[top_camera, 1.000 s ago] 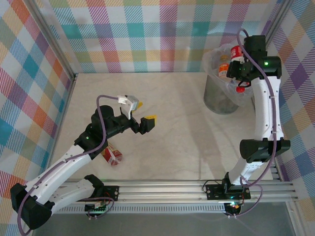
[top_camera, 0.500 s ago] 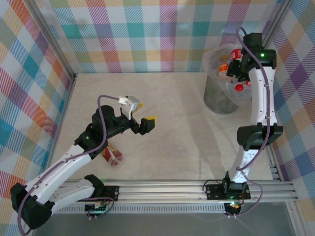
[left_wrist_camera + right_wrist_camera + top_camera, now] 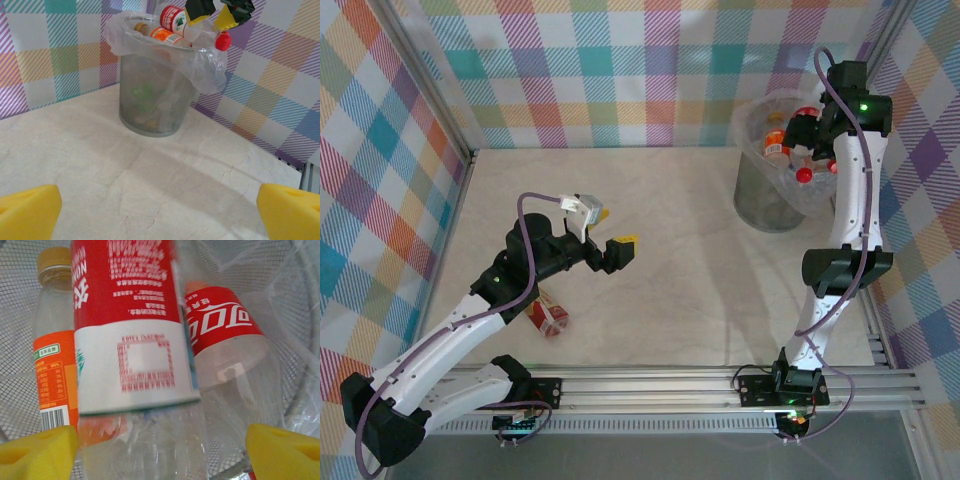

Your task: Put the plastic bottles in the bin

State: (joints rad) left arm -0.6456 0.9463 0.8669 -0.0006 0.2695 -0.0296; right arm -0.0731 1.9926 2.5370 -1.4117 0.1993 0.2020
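Clear plastic bottle w/ red-white label (image 3: 130, 340) lies atop round grey bag-lined bin (image 3: 760, 205), far-right desk (image 3: 670, 250) corner, long axis far-near, red cap nearward. Right gripper (image 3: 160, 442) spread wide over it; left gripper (image 3: 159, 197) wide, empty.

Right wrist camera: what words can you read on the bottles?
"NON…": big white letters, cut off at the edge, on the red-and-white label of the front bottle.
White swirly logo, upside down, on the red-label bottle: Coca-Cola, in Chinese.
Small print and barcode on the orange-label bottle: too small and blurred to read.
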